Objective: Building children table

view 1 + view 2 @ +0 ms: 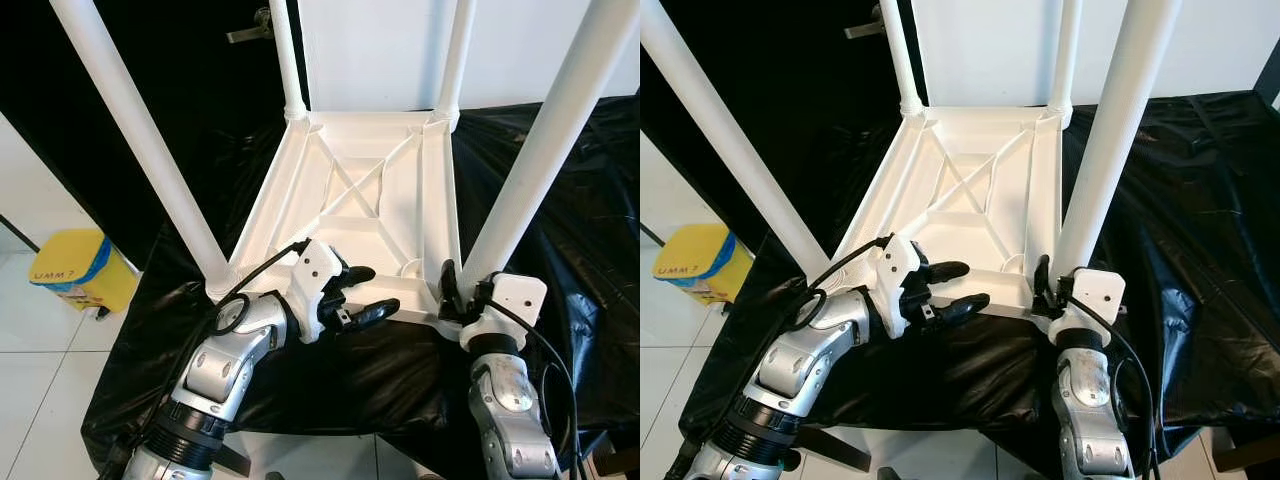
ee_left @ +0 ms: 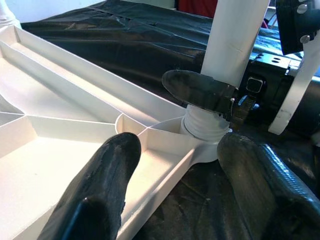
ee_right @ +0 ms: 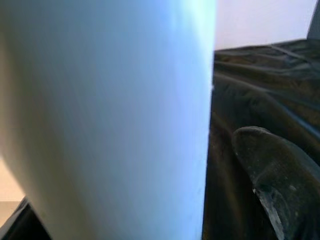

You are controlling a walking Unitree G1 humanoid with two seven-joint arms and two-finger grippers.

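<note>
Children table [image 1: 365,200] upside down on black sheet [image 1: 590,200], four legs pointing up. Left gripper [image 1: 358,294] spread over near edge. Right gripper [image 1: 462,293] open around near-right leg [image 1: 545,140]. Yellow bin [image 1: 80,268] far left on floor.

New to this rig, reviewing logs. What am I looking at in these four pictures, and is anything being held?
It's a humanoid robot with two silver arms, each ending in a hand of two long black fingers. The two wide pictures come from a stereo camera on its head, looking down; the two close-ups come from cameras on its wrists.

In front of it a white children's table lies upside down on a surface draped in a black cover, with four white legs pointing up. A yellow bin stands on the floor to the robot's left.

The right hand is at the base of the near right leg, with a finger on either side of it. The left hand is open, with its fingers either side of the table's near rim.
</note>
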